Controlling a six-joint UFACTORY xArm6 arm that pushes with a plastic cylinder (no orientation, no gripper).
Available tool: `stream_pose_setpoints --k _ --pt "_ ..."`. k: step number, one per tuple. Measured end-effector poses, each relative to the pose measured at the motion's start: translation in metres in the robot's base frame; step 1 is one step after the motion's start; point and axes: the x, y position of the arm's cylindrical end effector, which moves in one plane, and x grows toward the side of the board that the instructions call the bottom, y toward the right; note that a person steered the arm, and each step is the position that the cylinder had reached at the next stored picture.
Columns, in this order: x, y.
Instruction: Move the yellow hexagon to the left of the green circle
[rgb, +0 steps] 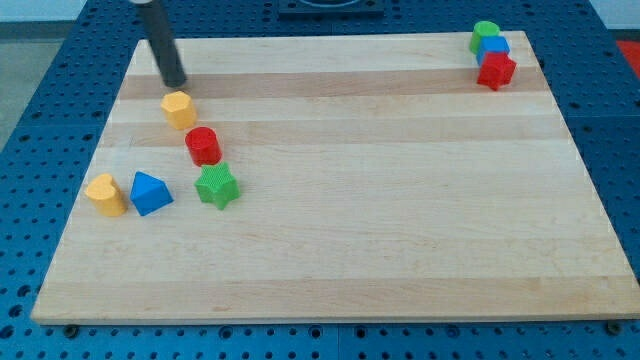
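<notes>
the yellow hexagon (179, 109) sits on the wooden board (400, 200) far toward the view's left of the green circle (485, 33), well apart from it. my tip (177, 84) has no jaws to open or close; it stands just above the hexagon, toward the view's top, touching or nearly so, i cannot tell. the hexagon looks small, light, stiff and likely to slide or spin; push its flat side. the rod's upper part is cut off, and the blue block (493, 47) partly hides the circle.

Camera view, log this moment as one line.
my tip: just above yellow hexagon, apart | green circle: top right corner | hexagon not yet moved
</notes>
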Motion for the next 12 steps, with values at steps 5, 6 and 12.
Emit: stream_pose_setpoints --k 5,6,12 --pt "0.050 0.153" --pt "0.065 0.138" --pt "-0.046 0.346"
